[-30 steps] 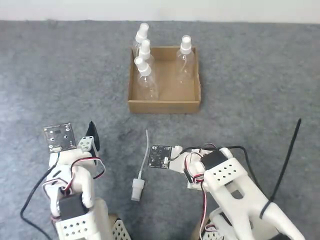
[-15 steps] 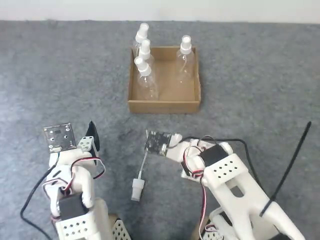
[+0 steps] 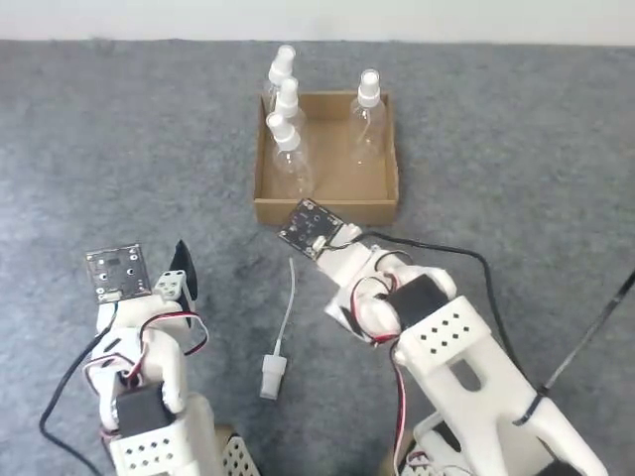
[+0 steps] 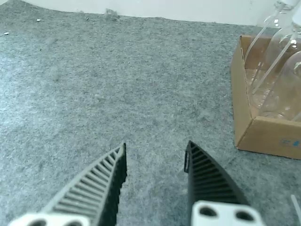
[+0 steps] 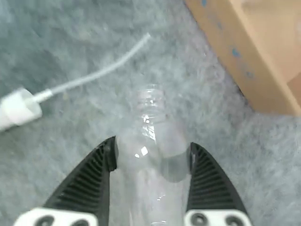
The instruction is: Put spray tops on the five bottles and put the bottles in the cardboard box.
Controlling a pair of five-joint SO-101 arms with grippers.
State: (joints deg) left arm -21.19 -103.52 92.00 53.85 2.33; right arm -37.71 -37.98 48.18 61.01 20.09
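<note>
Grey carpeted bench (image 3: 119, 149) | right gripper (image 5: 151, 143) jaws pinching uncapped bottle (image 5: 153, 117), just near of cardboard box (image 3: 327, 210) | spray top (image 3: 272, 372) lies between arms | left gripper (image 4: 155, 157) jaws spread, empty | advice: present neck steady, feed tube first.

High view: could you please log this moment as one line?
right claw: shut on clear uncapped plastic bottle | white spray top: loose on grey carpet | left claw: open

Overhead view, two low wrist views; cardboard box (image 3: 372, 211) in all.
</note>
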